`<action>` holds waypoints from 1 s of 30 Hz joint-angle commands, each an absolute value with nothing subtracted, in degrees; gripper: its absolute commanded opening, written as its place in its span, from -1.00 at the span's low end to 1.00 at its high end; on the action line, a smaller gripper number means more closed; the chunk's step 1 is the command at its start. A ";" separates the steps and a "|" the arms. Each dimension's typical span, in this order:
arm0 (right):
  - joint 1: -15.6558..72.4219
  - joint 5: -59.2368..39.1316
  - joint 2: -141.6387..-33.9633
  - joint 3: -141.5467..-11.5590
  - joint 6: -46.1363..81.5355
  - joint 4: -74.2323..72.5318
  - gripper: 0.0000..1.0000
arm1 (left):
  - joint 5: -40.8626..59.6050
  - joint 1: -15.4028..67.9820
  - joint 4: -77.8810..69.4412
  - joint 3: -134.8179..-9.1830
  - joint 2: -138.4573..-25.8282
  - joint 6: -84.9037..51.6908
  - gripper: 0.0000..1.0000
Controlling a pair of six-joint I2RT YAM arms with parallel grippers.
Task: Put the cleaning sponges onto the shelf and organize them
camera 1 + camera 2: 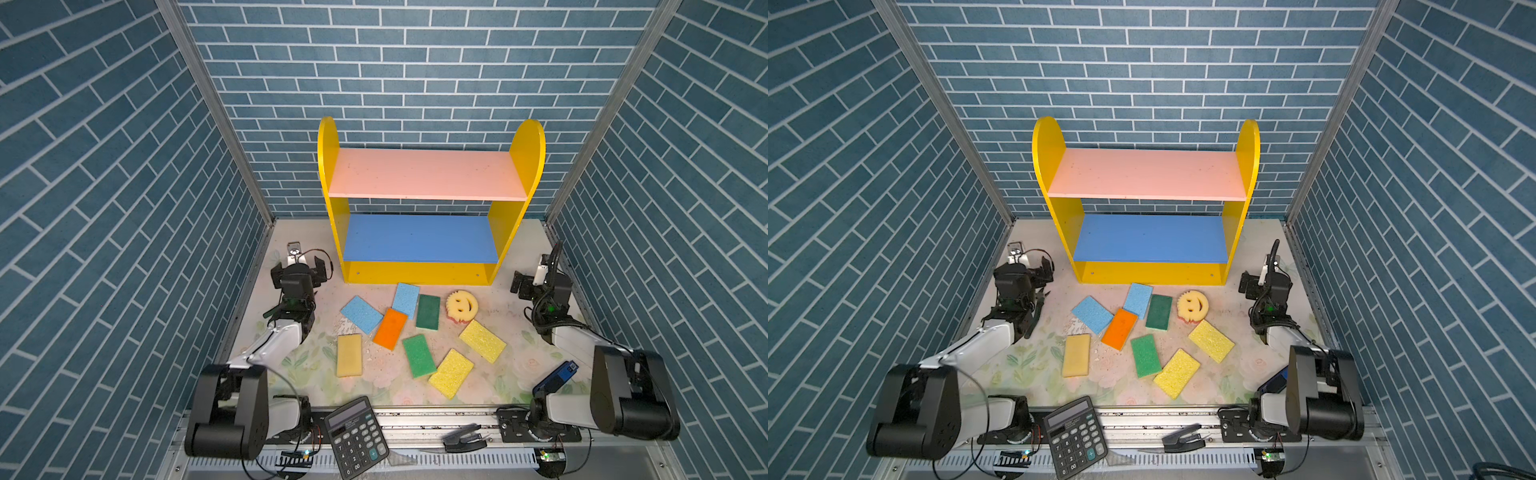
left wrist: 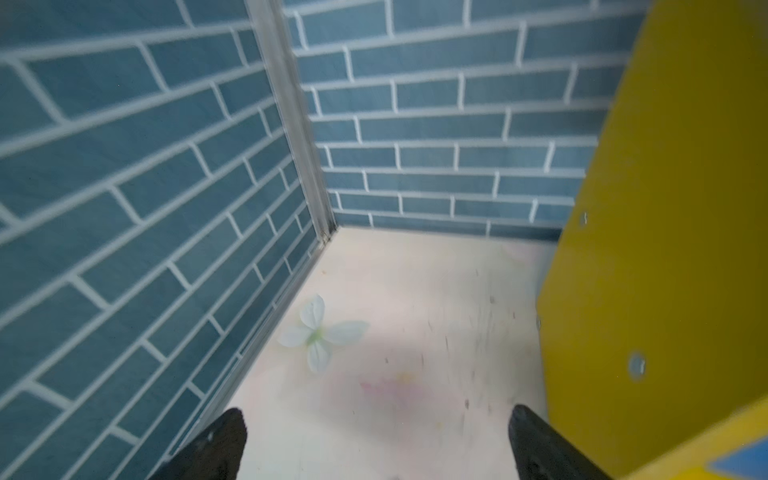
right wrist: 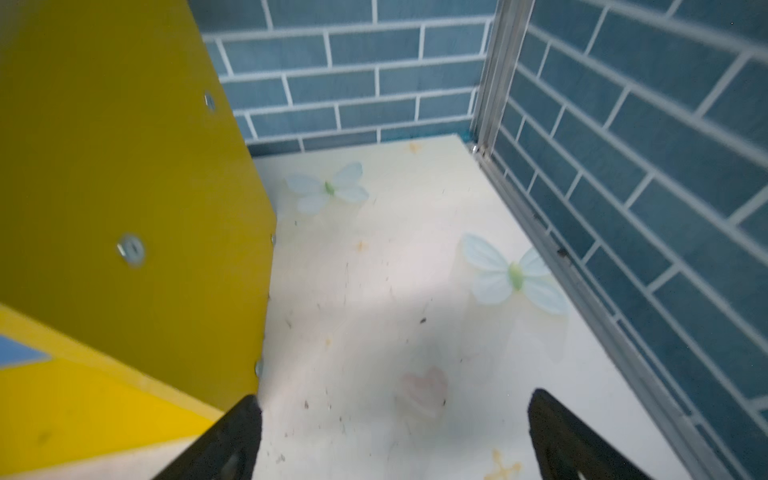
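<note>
Both top views are showing the opening step of the task. Nothing is being carried, and the three-level shelf with yellow round-topped side panels (image 1: pixel 328 166) is standing bare on its pink top board (image 1: pixel 424 172) and blue middle board (image 1: pixel 419 237), at the middle of the back edge of the floral counter (image 1: pixel 519 328).

The nine foam cleaning sponges (image 1: pixel 419 355) are lying flat on the middle of the counter, just in front of the shelf. A light blue rectangular sponge (image 1: pixel 406 299), an orange rectangular sponge (image 1: pixel 390 329) and a dark green rectangular sponge (image 1: pixel 428 311) are crowding together, edges touching. The pale yellow rectangular sponge (image 1: pixel 349 355) is lying apart, nearest the left arm (image 1: pixel 291 291). The round yellow smiley sponge (image 1: pixel 461 306) is lying nearest the right arm (image 1: pixel 548 291). A black calculator (image 1: pixel 356 436) is sitting at the front edge and is judged to be no part of the job.

Each wrist view is showing its jaws held wide with nothing between them. The left jaws are being pointed at bare counter towards the back left corner, and the right jaws towards the back right corner, each beside a shelf side panel.

A first pick is judged to be next. One arm is needing to be turned away from its corner and lowered over an isolated sponge, with the jaws set across its short width. The soft foam is likely to be squeezed, so a light closing is being called for.
</note>
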State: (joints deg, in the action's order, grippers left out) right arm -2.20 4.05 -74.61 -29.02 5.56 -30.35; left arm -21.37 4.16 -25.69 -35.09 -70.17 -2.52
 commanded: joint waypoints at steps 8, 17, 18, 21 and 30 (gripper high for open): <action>5.77 18.78 -65.91 -40.63 20.27 6.74 0.98 | -39.98 4.04 17.85 -49.53 -56.00 -30.32 0.99; 23.18 23.38 -58.65 -40.04 19.43 17.50 0.52 | -31.68 3.60 21.21 -47.15 -50.88 -31.21 0.80; 25.14 23.66 -57.96 -39.69 19.53 17.95 0.47 | -30.43 3.60 21.63 -47.35 -51.24 -30.94 0.72; 30.22 25.96 -56.93 -38.55 21.40 19.37 0.32 | -26.68 3.61 22.48 -47.77 -53.03 -32.00 0.63; 48.48 26.23 -66.75 -38.56 29.63 15.88 -0.48 | -17.34 7.67 22.21 -46.42 -58.25 -32.55 0.37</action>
State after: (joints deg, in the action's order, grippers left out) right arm 44.86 25.67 -62.83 -38.85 25.19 16.67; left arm -20.45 5.15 21.30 -47.11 -58.30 -32.64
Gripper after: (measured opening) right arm 0.278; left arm 0.688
